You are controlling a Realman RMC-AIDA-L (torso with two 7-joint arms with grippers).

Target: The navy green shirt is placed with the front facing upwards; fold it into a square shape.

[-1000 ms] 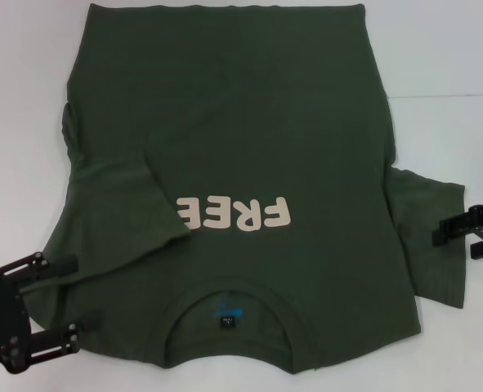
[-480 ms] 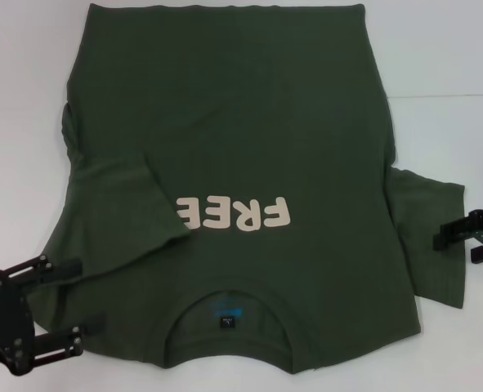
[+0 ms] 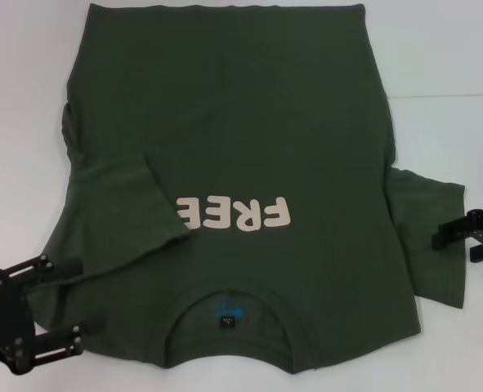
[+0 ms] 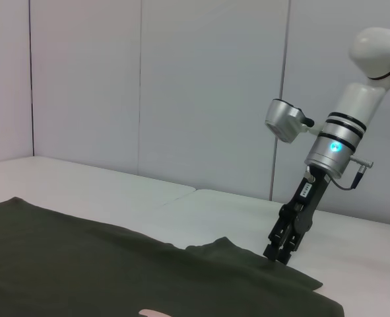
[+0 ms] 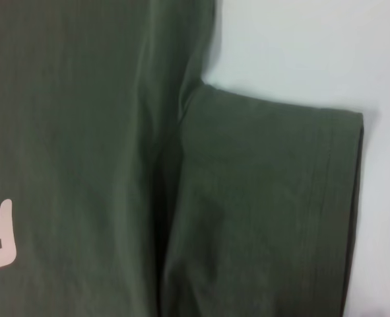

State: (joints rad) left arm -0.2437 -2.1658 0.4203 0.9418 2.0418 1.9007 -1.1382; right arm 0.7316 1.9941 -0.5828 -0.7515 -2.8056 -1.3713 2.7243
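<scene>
We judge the sleeve-folding step: left gripper (image 3: 57, 306), jaws apart, at the shirt's (image 3: 233, 122) lower-left edge; right gripper (image 3: 444, 235), jaws unclear, must grasp the right-hand sleeve (image 3: 429, 237).

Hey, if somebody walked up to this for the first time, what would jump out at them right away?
A big navy green shirt spread front-up across the white table, its cream FREE lettering near the collar. Its left sleeve is already folded in over the body, while the right sleeve lies out flat. The left hand sits open at the shirt's near left corner, and the right hand is at the right sleeve's edge.
</scene>
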